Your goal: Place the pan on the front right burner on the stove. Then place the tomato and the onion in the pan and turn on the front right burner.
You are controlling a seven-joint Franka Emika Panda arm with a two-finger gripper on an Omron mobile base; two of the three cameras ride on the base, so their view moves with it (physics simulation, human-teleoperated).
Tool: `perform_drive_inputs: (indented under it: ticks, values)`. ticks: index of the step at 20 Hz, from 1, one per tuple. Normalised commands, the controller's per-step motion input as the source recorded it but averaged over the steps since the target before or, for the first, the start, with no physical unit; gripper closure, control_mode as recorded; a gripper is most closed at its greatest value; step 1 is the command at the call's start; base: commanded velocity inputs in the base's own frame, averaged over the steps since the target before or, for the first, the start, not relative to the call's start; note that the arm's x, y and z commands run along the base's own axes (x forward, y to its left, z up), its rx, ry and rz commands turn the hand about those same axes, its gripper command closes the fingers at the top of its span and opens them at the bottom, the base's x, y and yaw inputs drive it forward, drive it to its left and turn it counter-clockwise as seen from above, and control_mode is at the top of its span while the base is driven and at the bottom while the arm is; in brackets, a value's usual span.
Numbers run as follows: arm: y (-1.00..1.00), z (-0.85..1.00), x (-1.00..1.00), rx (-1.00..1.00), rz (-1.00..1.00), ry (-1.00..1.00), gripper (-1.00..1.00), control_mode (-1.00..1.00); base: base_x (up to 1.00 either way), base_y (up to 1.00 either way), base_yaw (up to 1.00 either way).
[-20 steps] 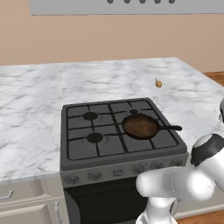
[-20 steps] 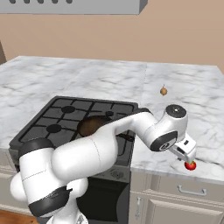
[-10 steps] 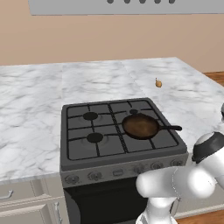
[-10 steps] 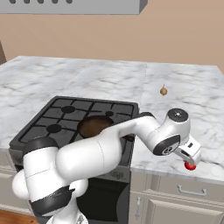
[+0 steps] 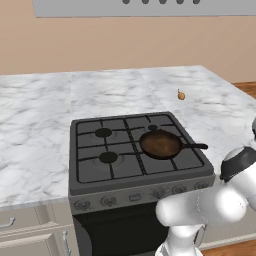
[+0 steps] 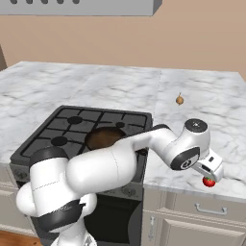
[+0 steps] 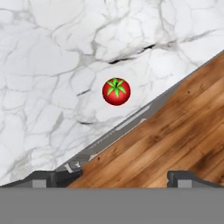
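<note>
The gripper point(image 7: 117, 177) has its two fingers spread wide apart and holds nothing. It hangs over the front edge of the counter point(image 6: 211, 110), to the right of the stove point(image 5: 135, 150). The tomato point(image 7: 116, 91) sits on the counter near that edge, right by the gripper. The pan point(image 5: 161, 143) sits on the stove's front right burner. Farther back, past the stove's right side, the onion point(image 6: 179, 100) rests on the counter.
</note>
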Motion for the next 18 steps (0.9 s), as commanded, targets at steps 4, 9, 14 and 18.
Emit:
perform_drive_inputs:
  ticks: [4,9,14,18]
  values:
    - [0.00,-0.27,0.06,-0.01,0.02,0.01,-1.00,-1.00,0.00,0.00,0.00]
    - [-0.12,-0.11,0.13,0.03,0.06,-0.01,-1.00,-1.00,0.00,0.00,0.00]
    - [-0.17,-0.02,0.18,0.04,0.04,-0.01,-1.00,-1.00,0.00,0.00,0.00]
    - [-0.14,-0.04,0.21,0.00,0.01,0.00,-1.00,-1.00,0.00,0.00,0.00]
